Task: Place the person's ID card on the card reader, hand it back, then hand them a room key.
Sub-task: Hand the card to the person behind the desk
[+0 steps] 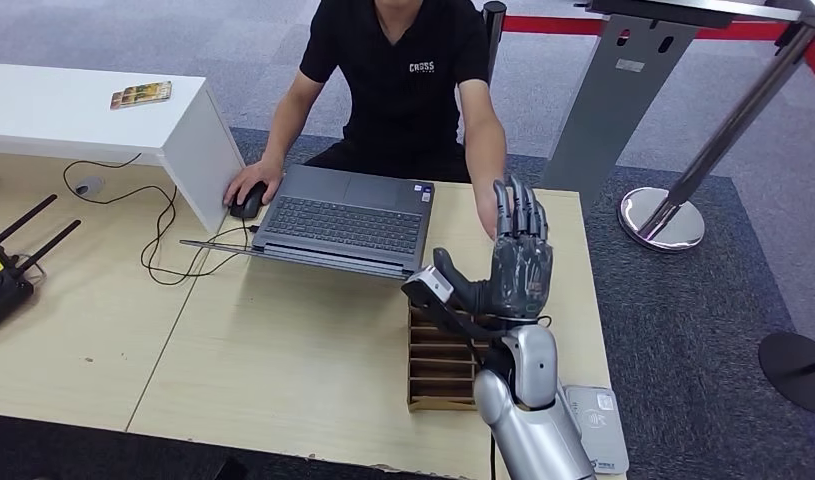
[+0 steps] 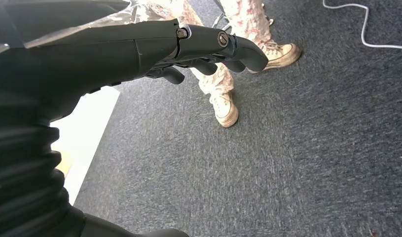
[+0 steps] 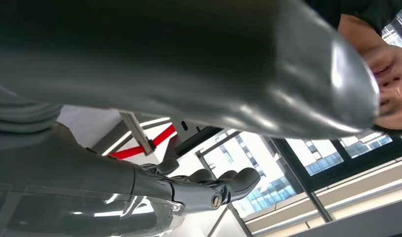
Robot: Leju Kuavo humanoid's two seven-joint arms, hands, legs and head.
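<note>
head view high over table [image 1: 283, 350], left wrist floorward, right wrist upward

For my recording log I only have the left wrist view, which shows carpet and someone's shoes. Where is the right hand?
Observer: The right hand is raised with its fingers pointing up, above a brown wooden slotted card rack.
Operator: Is anyone at the table?
Observer: A person in a black T-shirt sits opposite, one hand on a black mouse beside an open grey laptop.
Operator: Is the reader there?
Observer: A pale grey flat card reader lies at the table's near edge, beside the right arm.
</note>
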